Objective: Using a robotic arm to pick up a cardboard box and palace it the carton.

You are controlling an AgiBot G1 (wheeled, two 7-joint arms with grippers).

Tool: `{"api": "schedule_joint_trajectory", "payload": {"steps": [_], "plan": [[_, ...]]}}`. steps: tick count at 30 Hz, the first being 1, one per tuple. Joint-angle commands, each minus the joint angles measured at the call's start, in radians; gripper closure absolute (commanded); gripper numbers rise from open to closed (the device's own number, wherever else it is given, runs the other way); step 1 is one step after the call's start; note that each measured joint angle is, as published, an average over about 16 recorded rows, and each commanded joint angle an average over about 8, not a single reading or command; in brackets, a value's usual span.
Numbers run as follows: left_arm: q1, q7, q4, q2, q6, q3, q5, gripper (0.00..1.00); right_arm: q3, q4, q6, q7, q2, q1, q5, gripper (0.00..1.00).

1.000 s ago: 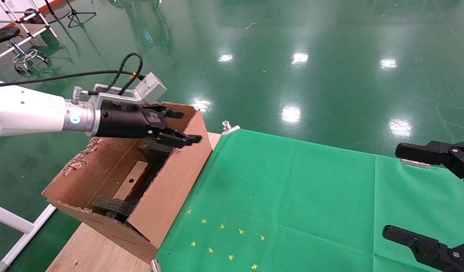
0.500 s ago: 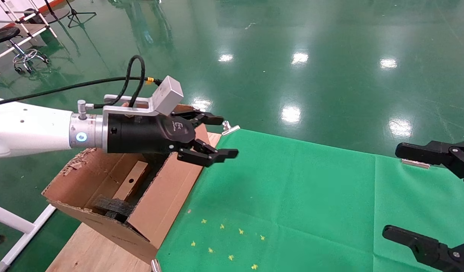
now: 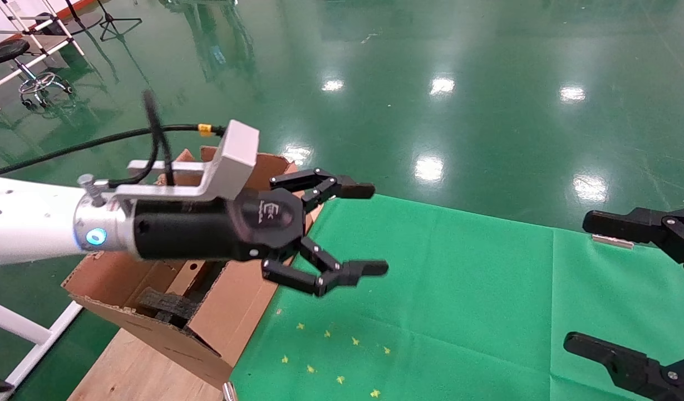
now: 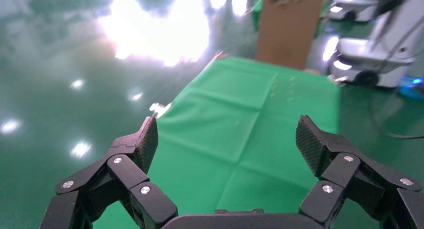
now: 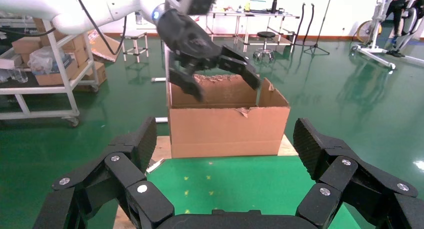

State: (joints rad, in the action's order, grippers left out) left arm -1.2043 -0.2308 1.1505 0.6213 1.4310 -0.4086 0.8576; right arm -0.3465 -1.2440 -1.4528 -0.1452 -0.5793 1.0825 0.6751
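Inside carton (image 3: pixel 169 312), cardboard box (image 3: pixel 192 268) visible only in head view, mostly hidden behind left pincer (image 3: pixel 353 231); fingers wide apart, empty, arm level above desk (image 3: pixel 458 301) edge. Right pincer (image 3: pixel 609 281) spread, parked.

the carton (image 3: pixel 247 301) stands at the left end of the counter (image 3: pixel 431 289); the robotic arm's left gripper (image 3: pixel 367 231) hangs above the carton's right wall.
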Motion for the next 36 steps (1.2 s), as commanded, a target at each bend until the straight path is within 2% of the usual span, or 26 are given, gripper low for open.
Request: {"api": "schedule_joint_trajectory", "payload": {"steps": [1, 9, 14, 36], "plan": [[0.028, 0.009, 0.029, -0.002, 0.014, 0.028, -0.027, 0.0, 0.0, 0.0, 0.0, 0.0, 0.0, 0.0, 0.0, 0.0], [0.129, 0.042, 0.133, -0.01, 0.064, 0.128, -0.126, 0.0, 0.0, 0.0, 0.0, 0.0, 0.0, 0.0, 0.0, 0.0], [0.159, 0.05, 0.164, -0.012, 0.079, 0.158, -0.157, 0.0, 0.0, 0.0, 0.0, 0.0, 0.0, 0.0, 0.0, 0.0], [0.135, 0.044, 0.138, -0.011, 0.067, 0.134, -0.132, 0.0, 0.0, 0.0, 0.0, 0.0, 0.0, 0.0, 0.0, 0.0]]}}
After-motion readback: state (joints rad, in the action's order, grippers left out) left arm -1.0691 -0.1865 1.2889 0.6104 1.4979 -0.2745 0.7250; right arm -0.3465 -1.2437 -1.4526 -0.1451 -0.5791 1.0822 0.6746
